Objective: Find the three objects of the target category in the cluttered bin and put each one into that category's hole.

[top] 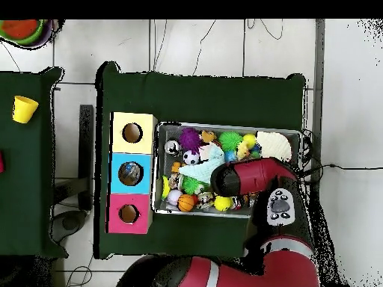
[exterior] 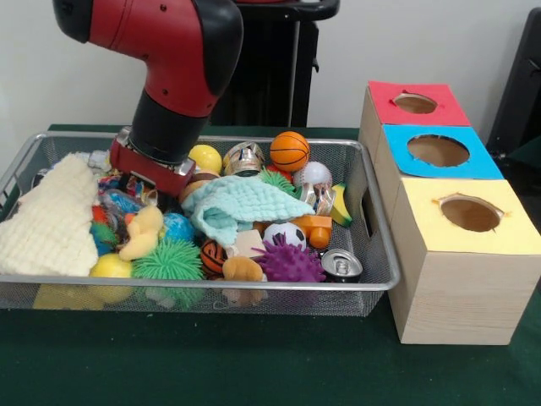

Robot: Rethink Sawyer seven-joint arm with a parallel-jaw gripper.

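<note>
A wire-mesh bin (exterior: 372,283) holds a heap of toys, cloths and cans. My gripper (exterior: 149,188) reaches down into the bin's back left part, beside a yellow ball (exterior: 205,158); its tips are buried in the clutter. An orange basketball (exterior: 289,150), a white ball (exterior: 313,174), a soccer ball (exterior: 285,234) and a small basketball (exterior: 213,256) lie among the toys. A teal cloth (exterior: 237,205) covers the middle. In the overhead view the red arm (top: 250,178) hides the gripper. Three wooden boxes with holes stand beside the bin: red (exterior: 448,106), blue (exterior: 482,165), yellow (exterior: 516,241).
A cream cloth (exterior: 51,220) fills the bin's left end. Spiky balls, purple (exterior: 290,263) and green (exterior: 169,262), a can (exterior: 341,266) and a yellow duck (exterior: 144,233) lie near the front wall. A yellow cup (top: 24,109) stands on a separate table.
</note>
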